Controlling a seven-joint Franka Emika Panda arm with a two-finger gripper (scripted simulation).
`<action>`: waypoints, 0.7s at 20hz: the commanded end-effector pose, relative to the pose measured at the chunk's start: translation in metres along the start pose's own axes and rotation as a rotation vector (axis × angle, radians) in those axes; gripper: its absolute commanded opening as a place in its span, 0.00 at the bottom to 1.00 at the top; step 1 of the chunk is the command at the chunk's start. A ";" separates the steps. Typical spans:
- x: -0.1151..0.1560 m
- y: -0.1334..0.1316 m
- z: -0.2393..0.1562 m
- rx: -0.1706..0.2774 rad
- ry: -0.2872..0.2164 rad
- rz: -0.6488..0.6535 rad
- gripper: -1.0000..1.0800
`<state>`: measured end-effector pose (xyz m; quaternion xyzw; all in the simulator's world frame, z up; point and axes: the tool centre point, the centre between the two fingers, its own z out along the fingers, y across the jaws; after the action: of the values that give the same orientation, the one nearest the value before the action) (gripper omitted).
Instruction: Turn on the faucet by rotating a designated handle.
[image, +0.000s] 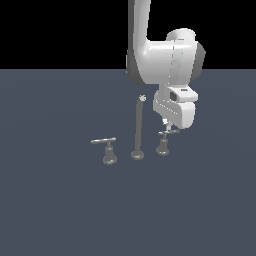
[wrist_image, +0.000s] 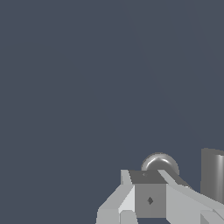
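Observation:
The faucet (image: 137, 129) stands mid-floor, a tall thin grey spout with a small white tip and a round base. The handle (image: 163, 145), a short thin lever on a bell-shaped base, is on the exterior view's right of the spout. My gripper (image: 165, 122) hangs just above its lever, fingertips close to or touching the bar. The fingers look pressed together and hold nothing. In the wrist view the fingers (wrist_image: 148, 197) partly cover a rounded metal dome (wrist_image: 159, 162), and a grey metal cylinder (wrist_image: 213, 175) stands beside them.
A second handle (image: 108, 150) with a longer, paler lever bar stands on the exterior view's left of the spout. The dark grey floor (image: 60, 200) spreads flat all round. My white arm comes down from above, behind the spout.

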<state>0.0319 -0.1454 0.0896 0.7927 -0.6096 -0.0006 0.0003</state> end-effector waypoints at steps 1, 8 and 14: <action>0.000 0.000 0.000 0.001 0.001 0.002 0.00; 0.013 0.020 0.001 0.001 0.000 0.002 0.00; 0.013 0.026 0.000 0.008 0.001 -0.008 0.00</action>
<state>0.0130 -0.1642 0.0892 0.7953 -0.6062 0.0033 -0.0030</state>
